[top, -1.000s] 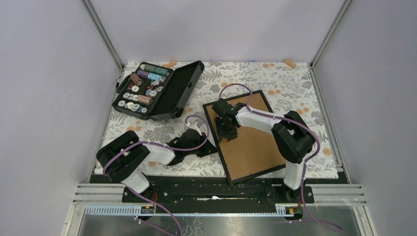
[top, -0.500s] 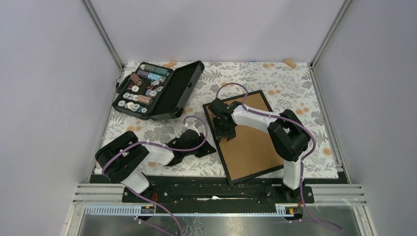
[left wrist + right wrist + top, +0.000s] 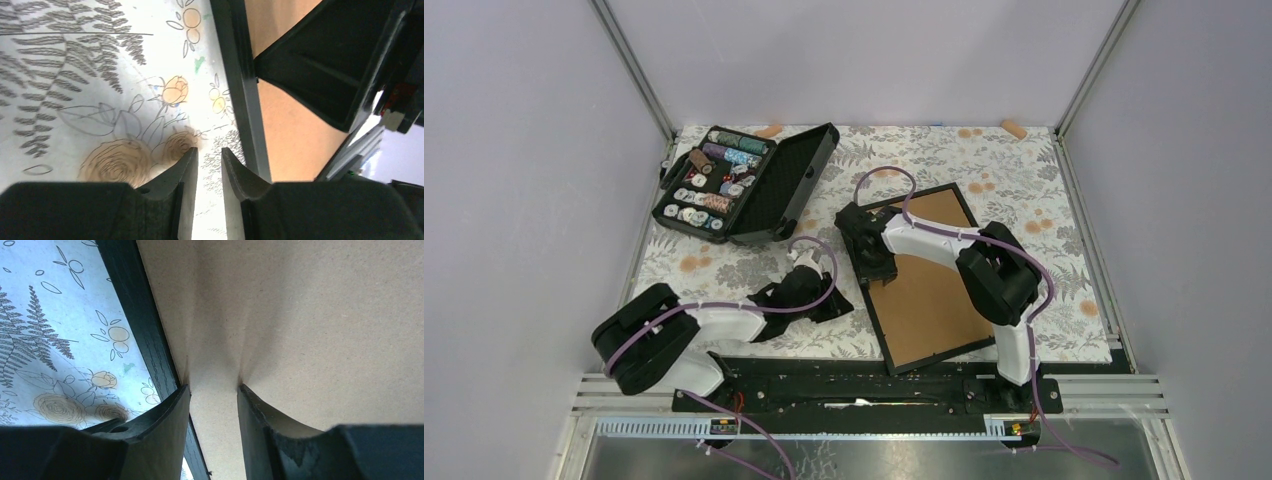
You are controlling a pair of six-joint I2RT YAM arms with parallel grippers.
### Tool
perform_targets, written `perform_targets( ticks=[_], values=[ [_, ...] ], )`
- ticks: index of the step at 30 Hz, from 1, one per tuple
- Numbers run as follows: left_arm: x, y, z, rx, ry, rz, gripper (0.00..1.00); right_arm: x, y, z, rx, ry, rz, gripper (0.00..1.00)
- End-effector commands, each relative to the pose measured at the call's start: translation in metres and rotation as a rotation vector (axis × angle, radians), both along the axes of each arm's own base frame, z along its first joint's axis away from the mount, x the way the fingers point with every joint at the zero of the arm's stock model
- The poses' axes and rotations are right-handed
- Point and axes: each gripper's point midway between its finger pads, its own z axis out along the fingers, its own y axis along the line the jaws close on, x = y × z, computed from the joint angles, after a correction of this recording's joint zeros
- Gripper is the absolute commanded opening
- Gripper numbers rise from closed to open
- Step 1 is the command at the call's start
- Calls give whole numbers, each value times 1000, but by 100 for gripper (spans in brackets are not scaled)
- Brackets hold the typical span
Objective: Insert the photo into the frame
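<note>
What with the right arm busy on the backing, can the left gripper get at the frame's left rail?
Probably yes: the left gripper sits beside the frame, only tablecloth between them; the right gripper rests on the backing farther up that rail.

A table (image 3: pixel 944 150) covered with a white cloth (image 3: pixel 1024 175) printed with grey ferns and orange roses is enclosed on three sides by plain pale lavender walls (image 3: pixel 864 60), joined by aluminium corner posts (image 3: pixel 634 70).

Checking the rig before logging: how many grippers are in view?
2. The left gripper is over the floral cloth beside the frame; the right gripper is at the frame's brown back. None seems hidden.
</note>
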Motion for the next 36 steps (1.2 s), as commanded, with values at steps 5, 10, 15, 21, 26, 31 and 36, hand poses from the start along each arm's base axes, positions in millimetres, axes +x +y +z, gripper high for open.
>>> perform_targets(
  ticks=[5,10,15,21,26,31,36],
  values=[
    [-19,13,-19,142,35,-88,39,-31,-17,-41,-69,84,-10,48],
    [-24,-3,-33,147,73,-117,50,-24,0,-21,37,69,-10,50],
    [-26,9,-51,186,95,-71,55,-18,1,0,59,35,-4,51],
    [-24,25,-63,245,103,-3,38,-18,0,7,44,22,14,51],
    [-25,28,-70,272,125,5,34,-21,5,12,62,16,25,53],
    [-31,32,-80,282,165,24,26,-23,0,16,58,6,19,54],
    [-33,39,-80,287,160,38,24,-24,-5,27,59,-20,6,58]
  ],
)
